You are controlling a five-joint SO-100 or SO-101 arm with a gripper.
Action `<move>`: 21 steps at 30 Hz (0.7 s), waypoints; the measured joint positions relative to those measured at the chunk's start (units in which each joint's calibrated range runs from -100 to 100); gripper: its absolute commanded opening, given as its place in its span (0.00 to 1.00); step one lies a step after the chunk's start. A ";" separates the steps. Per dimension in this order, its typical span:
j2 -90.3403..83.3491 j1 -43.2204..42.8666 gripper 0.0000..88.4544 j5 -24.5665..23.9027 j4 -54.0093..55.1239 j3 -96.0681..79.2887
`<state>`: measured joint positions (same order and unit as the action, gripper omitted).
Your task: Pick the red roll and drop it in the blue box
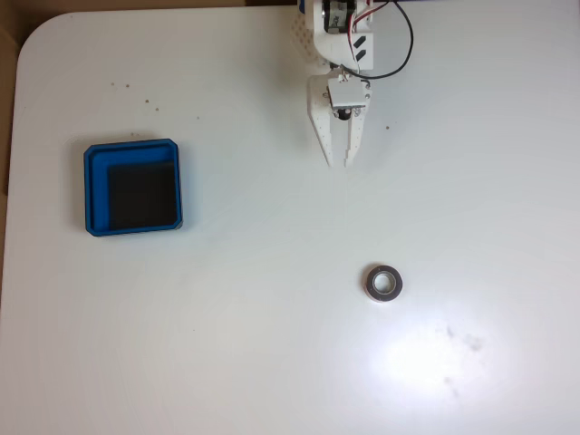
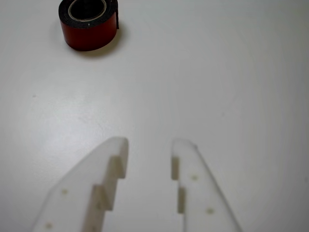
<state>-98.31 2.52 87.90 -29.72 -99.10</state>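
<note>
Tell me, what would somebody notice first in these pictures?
Probably the blue box, bright against the white table at the left of the fixed view, with nothing in it. Next the red roll, alone at the top left of the wrist view, apart from the white tool, whose fingers are parted.

red roll (image 1: pixel 384 283): flat on table, lower right | blue box (image 1: pixel 93 186): left, black floor, well apart

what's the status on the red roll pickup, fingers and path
Gripper barely open, empty, fingers apart above bare table. Red roll lies flat, untouched, ahead of the gripper. Blue box empty, off to the left in fixed view. Nothing in the way.
</note>
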 measured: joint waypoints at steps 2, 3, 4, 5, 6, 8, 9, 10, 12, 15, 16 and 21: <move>0.00 0.00 0.03 0.00 0.00 0.00; 0.00 0.00 0.03 0.00 0.00 0.00; 0.00 0.00 0.03 0.00 0.00 0.00; 0.00 0.00 0.03 0.00 0.00 0.00; 0.00 0.00 0.03 0.00 0.00 0.00; 0.00 0.00 0.03 0.00 0.00 0.00; 0.00 0.00 0.03 0.00 0.00 0.00; 0.00 0.00 0.03 0.00 0.00 0.00; 0.00 0.00 0.03 0.00 0.00 0.00; 0.00 0.00 0.03 0.00 0.00 0.00; 0.00 -0.10 0.03 0.00 0.00 0.00; 0.00 -6.93 0.03 -0.08 0.00 0.00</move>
<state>-98.31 -4.40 87.81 -29.72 -99.10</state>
